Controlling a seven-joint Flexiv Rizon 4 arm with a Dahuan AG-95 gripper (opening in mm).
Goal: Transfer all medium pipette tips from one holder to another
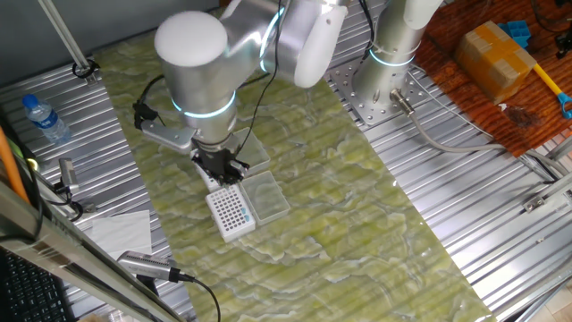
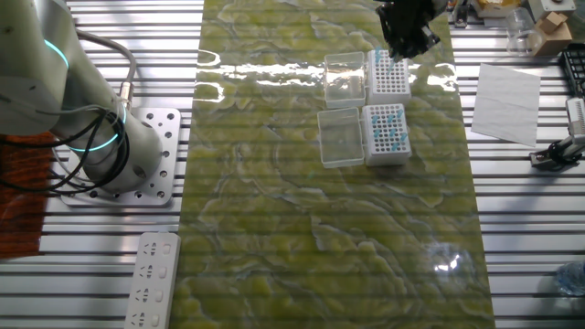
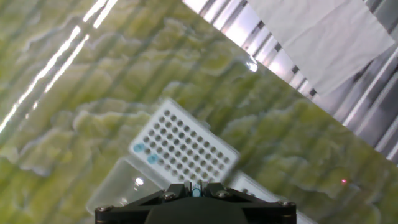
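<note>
Two white holders stand side by side. The one with many light-blue medium pipette tips (image 2: pixel 388 128) is hidden behind the arm in one fixed view. The other holder (image 2: pixel 388 80) (image 1: pixel 230 211) (image 3: pixel 185 149) shows mostly dark bare holes, with two blue tips (image 3: pixel 144 154) at one corner. My gripper (image 3: pixel 196 189) (image 1: pixel 222 170) (image 2: pixel 408 35) hangs above this emptier holder, near its edge. It is shut on one light-blue-topped tip (image 3: pixel 196 191) held between the fingertips.
A clear lid lies beside each holder (image 2: pixel 345 78) (image 2: pixel 340 137) (image 1: pixel 266 199). A white paper sheet (image 2: pixel 507 100) (image 3: pixel 323 31) lies on the ribbed metal beyond the green mat. A water bottle (image 1: pixel 45 116) and clamps stand at the table's side.
</note>
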